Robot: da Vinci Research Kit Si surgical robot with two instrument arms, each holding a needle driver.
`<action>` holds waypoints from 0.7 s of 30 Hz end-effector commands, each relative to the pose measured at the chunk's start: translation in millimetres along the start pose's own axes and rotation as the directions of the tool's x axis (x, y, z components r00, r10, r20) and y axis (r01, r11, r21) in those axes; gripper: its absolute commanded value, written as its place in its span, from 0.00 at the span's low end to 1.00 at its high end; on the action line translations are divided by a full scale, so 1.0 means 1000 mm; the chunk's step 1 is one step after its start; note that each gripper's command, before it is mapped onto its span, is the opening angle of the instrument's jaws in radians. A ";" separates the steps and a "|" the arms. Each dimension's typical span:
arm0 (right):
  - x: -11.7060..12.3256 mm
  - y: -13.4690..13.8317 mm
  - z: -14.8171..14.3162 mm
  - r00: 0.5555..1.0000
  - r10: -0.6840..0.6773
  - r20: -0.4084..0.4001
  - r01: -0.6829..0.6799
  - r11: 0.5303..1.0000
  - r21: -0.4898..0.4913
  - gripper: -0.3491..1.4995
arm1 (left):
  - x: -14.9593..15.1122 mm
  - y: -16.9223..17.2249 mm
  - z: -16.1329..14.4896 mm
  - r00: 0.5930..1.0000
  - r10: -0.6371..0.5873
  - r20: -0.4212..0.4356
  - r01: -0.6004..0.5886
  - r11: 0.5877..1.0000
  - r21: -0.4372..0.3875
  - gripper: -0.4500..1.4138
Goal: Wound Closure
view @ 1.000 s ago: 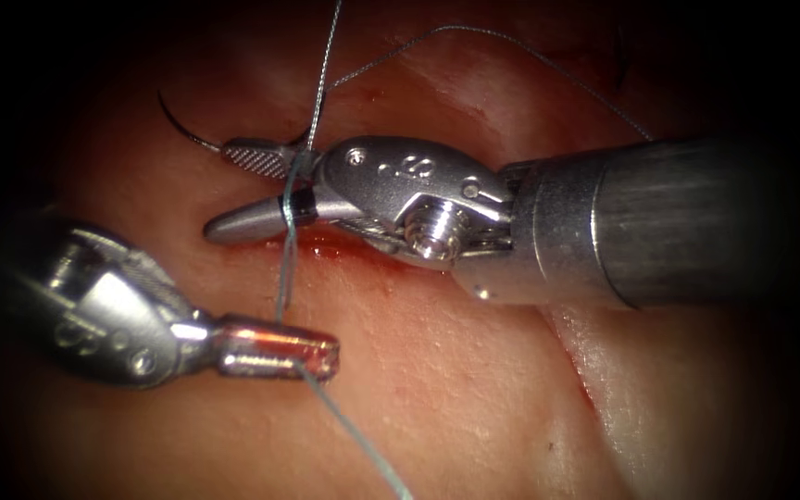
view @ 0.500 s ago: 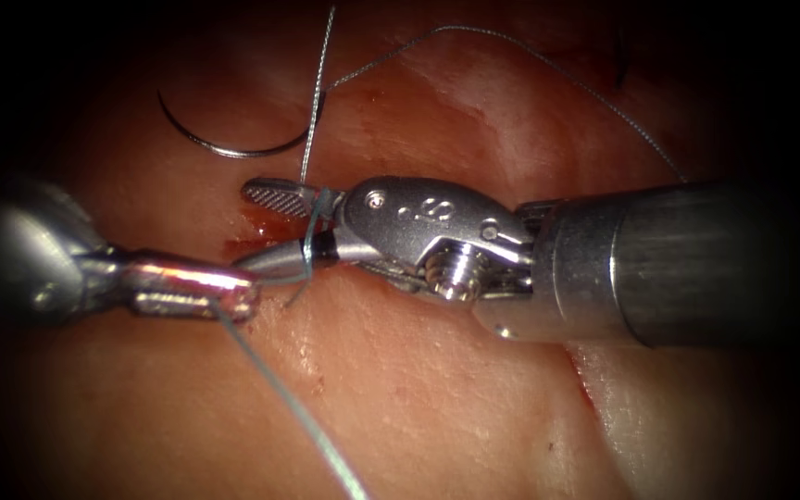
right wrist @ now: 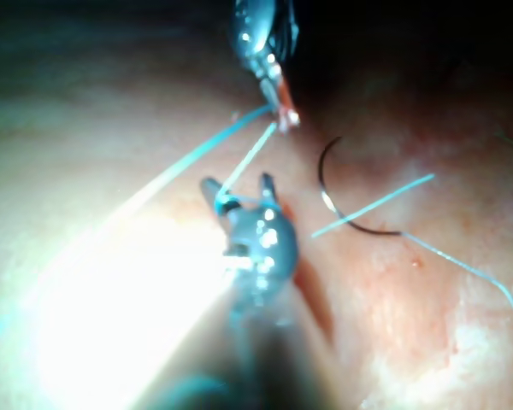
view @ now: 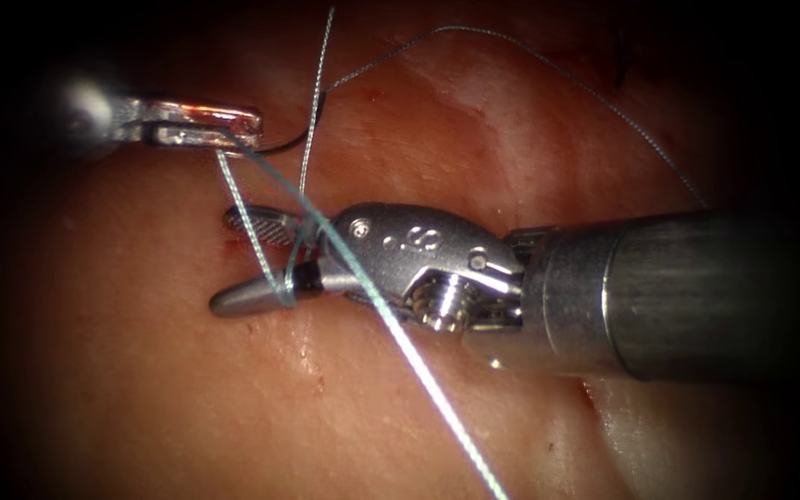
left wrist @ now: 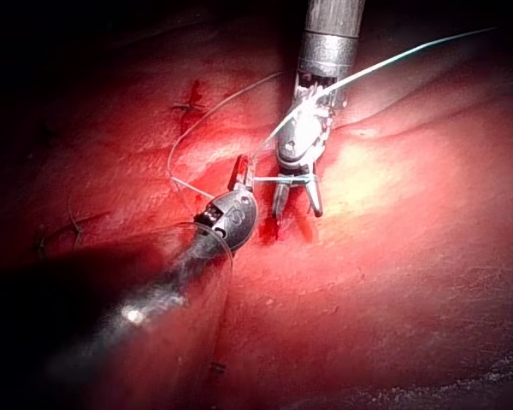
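Item: pale teal suture thread [view: 400, 333], wrapped round spread right claw [view: 252, 259]; left claw [view: 233, 125] pinching it. Thin dark curved needle [right wrist: 342, 205] lying free on reddish tissue [view: 372, 407], w/ knot unfinished.

I found small stamped characters on the metal body of my right tool [view: 256, 262], just behind its jaws, in the endoscope view. They looked like two or three rounded digits or letters, perhaps an 8 among them, but I could not read them with any certainty. My left tool's metal body also bore a stamped S-like character; nothing else I looked at bore any text, label or number
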 end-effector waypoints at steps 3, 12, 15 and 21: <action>-0.0002 -0.0002 0.0007 1.000 0.000 0.000 0.000 1.000 0.007 0.45 | -0.0021 0.0000 0.0010 1.000 0.000 -0.002 0.000 1.000 0.000 0.00; -0.0001 -0.0007 0.0008 1.000 -0.007 -0.001 0.007 0.999 0.032 0.45 | -0.0052 0.0001 0.0015 1.000 -0.004 -0.019 0.004 1.000 0.024 0.00; 0.0001 -0.0009 0.0007 1.000 -0.007 -0.010 0.007 0.999 0.035 0.44 | -0.0062 0.0004 0.0018 0.999 -0.007 -0.038 0.008 0.999 0.034 0.00; 0.0001 -0.0009 0.0007 1.000 -0.008 -0.029 0.009 0.999 0.047 0.43 | -0.0085 0.0009 0.0024 0.998 -0.022 -0.060 0.026 0.998 0.060 0.00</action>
